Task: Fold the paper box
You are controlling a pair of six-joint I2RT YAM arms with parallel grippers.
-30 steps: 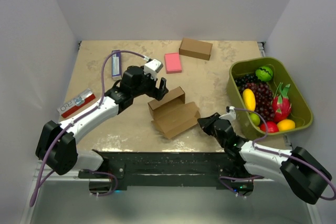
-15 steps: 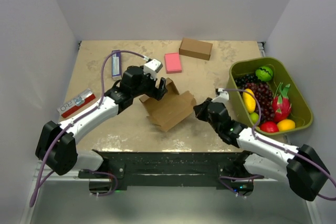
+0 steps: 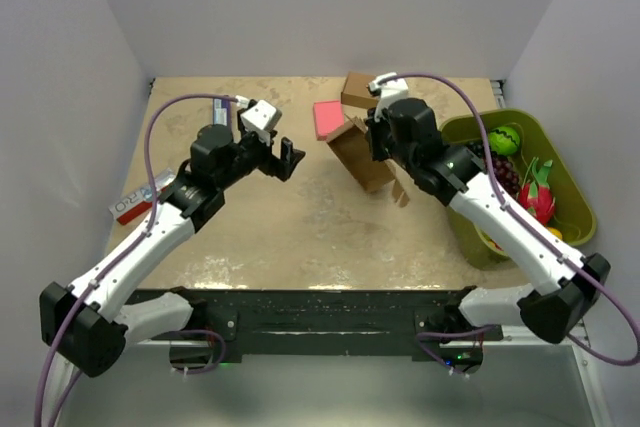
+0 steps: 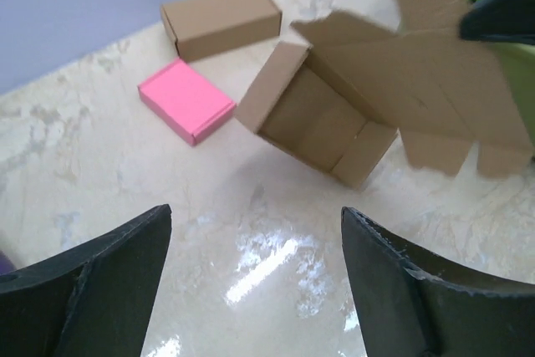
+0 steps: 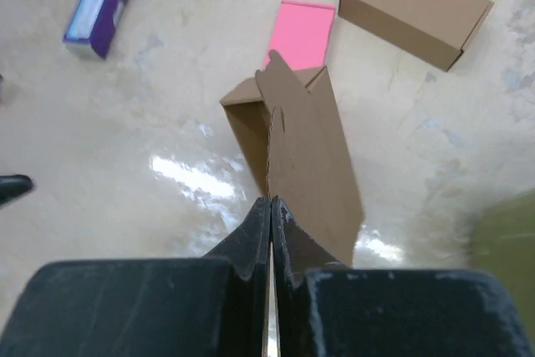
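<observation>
While the paper box [image 3: 362, 159] is held tilted over the far middle of the table [image 3: 300, 237], just beside the pink block [image 3: 329, 119] and near the ready-made box [image 5: 415, 10], its wide lid panel is pinched edge-on by the right gripper [image 5: 270, 206], whose 2 jaws are pressed together on the thin card. The left gripper [image 4: 255, 216] is held empty with its jaws wide apart, well to the left of the box. The tray part is turned open toward that arm. For a clean fold, the tray is probably best lowered until it is borne by the table and steadied from the left before the lid is bent along its crease. So thin a pinch could be lost if the card is twisted.
</observation>
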